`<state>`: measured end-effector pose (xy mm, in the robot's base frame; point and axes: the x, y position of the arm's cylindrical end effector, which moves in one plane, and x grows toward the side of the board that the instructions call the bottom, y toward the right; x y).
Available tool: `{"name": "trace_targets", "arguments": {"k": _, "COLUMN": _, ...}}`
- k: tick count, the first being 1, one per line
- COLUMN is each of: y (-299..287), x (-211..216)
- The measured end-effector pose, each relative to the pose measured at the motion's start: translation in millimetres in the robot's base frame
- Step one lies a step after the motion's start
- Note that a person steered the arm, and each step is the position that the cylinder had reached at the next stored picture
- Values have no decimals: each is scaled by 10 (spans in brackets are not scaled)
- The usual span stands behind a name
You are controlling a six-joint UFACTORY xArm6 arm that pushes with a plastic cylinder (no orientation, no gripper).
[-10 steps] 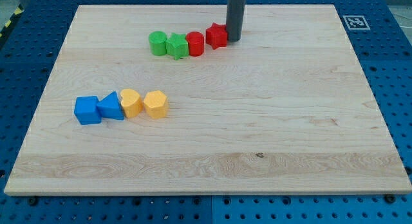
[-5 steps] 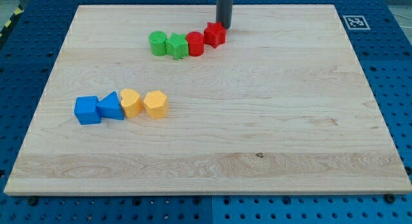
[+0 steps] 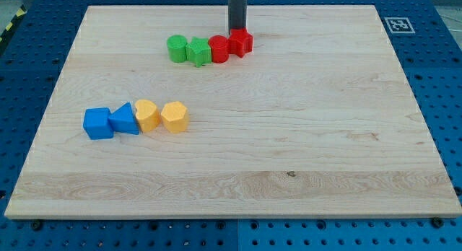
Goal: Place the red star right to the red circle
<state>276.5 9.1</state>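
Camera view: wooden board (image 3: 303, 128) on a blue pegboard table (image 3: 29, 71), with a black-and-white marker tag (image 3: 398, 24) at the board's top right corner. No pincer on this arm, only a dark rod entering from the view's top, its upper part cut off by the frame edge. My tip (image 3: 237, 30) just behind the red star (image 3: 241, 42), touching or nearly so; exact contact hard to make out. Red star at the right end of a row near the view's top, pressed against the red circle (image 3: 219, 48) on its left. Further left in that row, a green star-like block (image 3: 198, 51), outline not crisp, then a green circle (image 3: 177, 47). Well apart at lower left, a second row: blue square (image 3: 97, 123), blue triangle (image 3: 125, 119), yellow block (image 3: 147, 115) of uncertain shape, yellow hexagon-like block (image 3: 174, 116).
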Motion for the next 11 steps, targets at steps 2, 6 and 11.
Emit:
{"name": "trace_targets", "arguments": {"k": 2, "y": 30, "x": 16}}
{"name": "trace_targets", "arguments": {"k": 6, "y": 129, "x": 36}}
{"name": "trace_targets", "arguments": {"k": 11, "y": -324, "x": 67}}
